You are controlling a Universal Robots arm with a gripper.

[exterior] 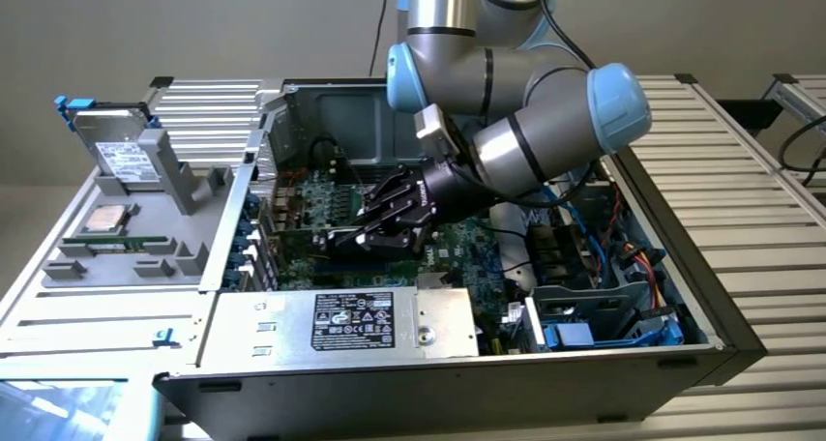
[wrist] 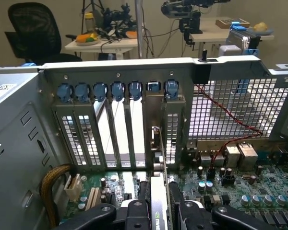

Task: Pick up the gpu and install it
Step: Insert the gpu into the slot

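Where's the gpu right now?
In the wrist view the gpu sits in the end effector inside the computer case, over the motherboard, its bracket by the slot covers.

Exterior view: even, diffuse overhead light, moderate brightness. Arm (exterior: 516, 73) throws soft shadow over motherboard (exterior: 471, 252); mild glare on power supply cover (exterior: 336, 320).
Wrist view: strong backlight through rear slot openings (wrist: 115, 143) and mesh (wrist: 225, 110); gpu (wrist: 158, 189), clamped in pincer (wrist: 161, 215), shaded.

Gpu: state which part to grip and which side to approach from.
Grip the gpu across its flat faces at the upper edge, from above. It stands on edge over the motherboard, bracket toward the rear slots, leaving that edge free; the pincer straddles it there.
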